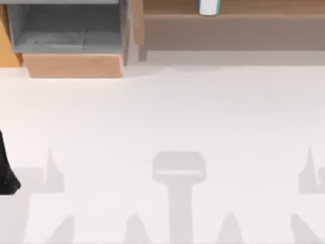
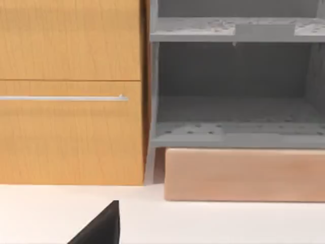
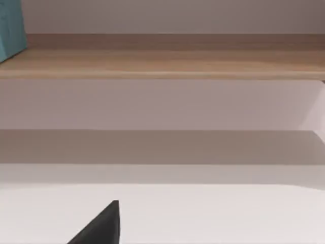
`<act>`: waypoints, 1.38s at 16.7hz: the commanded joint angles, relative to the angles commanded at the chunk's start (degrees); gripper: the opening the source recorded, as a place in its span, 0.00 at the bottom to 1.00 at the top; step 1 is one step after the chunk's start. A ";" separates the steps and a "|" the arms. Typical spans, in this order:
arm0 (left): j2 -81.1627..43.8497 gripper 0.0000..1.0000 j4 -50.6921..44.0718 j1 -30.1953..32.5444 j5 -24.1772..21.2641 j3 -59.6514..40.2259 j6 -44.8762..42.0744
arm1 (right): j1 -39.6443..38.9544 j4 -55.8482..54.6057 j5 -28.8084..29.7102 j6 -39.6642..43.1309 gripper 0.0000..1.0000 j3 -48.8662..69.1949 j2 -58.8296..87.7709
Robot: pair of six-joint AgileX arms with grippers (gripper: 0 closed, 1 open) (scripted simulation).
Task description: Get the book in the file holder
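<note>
The book (image 1: 209, 6) stands upright on the long brown shelf (image 1: 228, 23) at the back right, its white page edges up and its teal cover (image 3: 11, 28) at the edge of the right wrist view. The file holder (image 1: 66, 30) sits at the back left, with a grey inside (image 2: 233, 101) and a tan front lip (image 2: 244, 174). A black part of my left arm (image 1: 6, 175) shows at the table's left edge, far from the holder. A dark piece of the left gripper (image 2: 101, 227) faces the holder. A dark piece of the right gripper (image 3: 101, 227) faces the shelf.
An orange wooden cabinet (image 2: 71, 91) with a thin silver handle (image 2: 63, 98) stands against the file holder's left side. The white table (image 1: 162, 127) stretches from the holder and shelf to the front edge, with only grey shadows on it.
</note>
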State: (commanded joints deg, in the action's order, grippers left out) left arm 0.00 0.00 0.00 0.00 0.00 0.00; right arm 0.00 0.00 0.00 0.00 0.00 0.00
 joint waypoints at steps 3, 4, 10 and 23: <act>-0.52 1.00 0.30 0.26 0.22 -0.54 0.01 | 0.00 0.00 0.00 0.00 1.00 0.00 0.00; -1.59 1.00 0.89 0.78 0.67 -1.61 0.01 | 0.00 0.00 0.00 0.00 1.00 0.00 0.00; -19.02 1.00 8.23 8.67 7.68 -16.58 -0.33 | 0.00 0.00 0.00 0.00 1.00 0.00 0.00; -96.08 1.00 27.93 36.00 32.14 -72.79 -1.39 | 0.00 0.00 0.00 0.00 1.00 0.00 0.00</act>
State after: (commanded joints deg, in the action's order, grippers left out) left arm -96.08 27.93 36.00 32.14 -72.79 -1.39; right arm 0.00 0.00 0.00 0.00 0.00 0.00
